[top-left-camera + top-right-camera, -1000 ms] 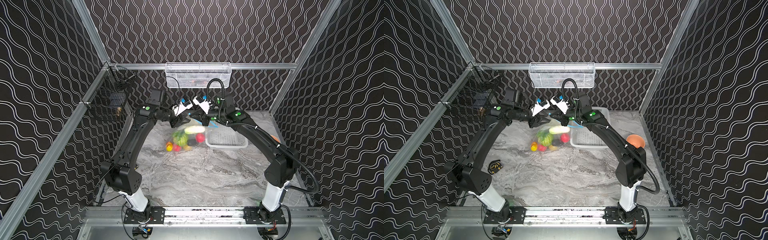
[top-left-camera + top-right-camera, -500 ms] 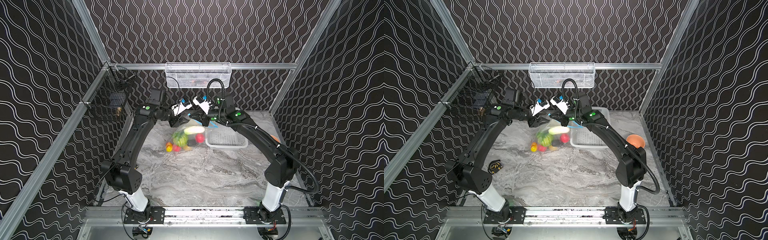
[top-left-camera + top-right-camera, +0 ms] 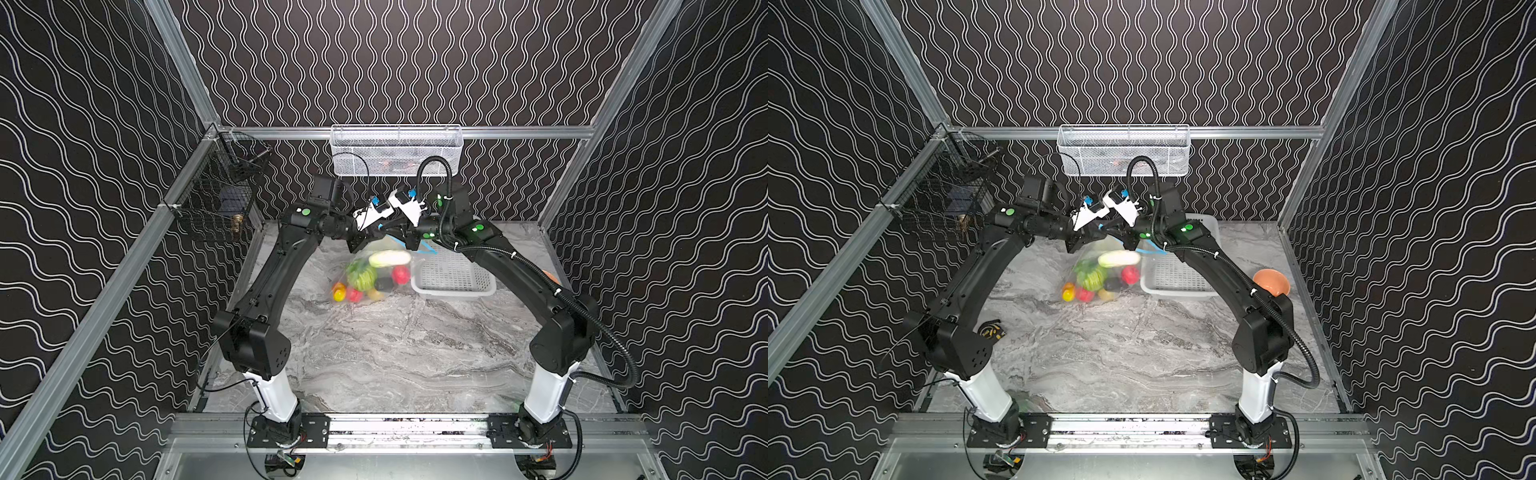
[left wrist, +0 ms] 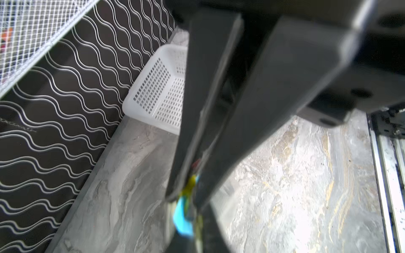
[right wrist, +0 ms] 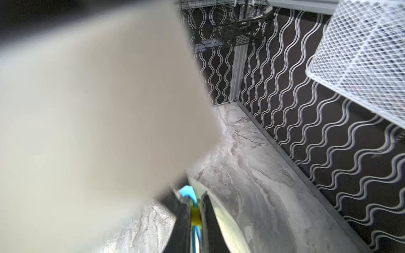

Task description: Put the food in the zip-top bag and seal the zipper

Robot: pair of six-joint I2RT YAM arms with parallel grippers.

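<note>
The clear zip-top bag (image 3: 356,261) hangs at the back middle with its bottom on the table. The food lies inside it: a white long vegetable (image 3: 389,258), a striped green piece (image 3: 361,276), red pieces (image 3: 401,274) and others. Both grippers meet above the bag's top edge. My left gripper (image 4: 186,197) is shut on the zipper, whose yellow slider (image 4: 190,186) and blue strip (image 4: 183,216) show between its fingers. My right gripper (image 5: 190,192) is shut on the same zipper (image 5: 195,215). In a top view the blue strip (image 3: 424,249) trails off to the right.
A white perforated basket (image 3: 453,276) stands just right of the bag, and an orange bowl (image 3: 1271,282) beyond it. A white wire basket (image 3: 395,149) hangs on the back wall and a black one (image 3: 216,199) on the left wall. A blurred pale shape (image 5: 98,109) fills much of the right wrist view.
My left gripper's jaws have closed on the zipper. My left arm has moved a little to the right; my right arm and the bag stay about where they were.
</note>
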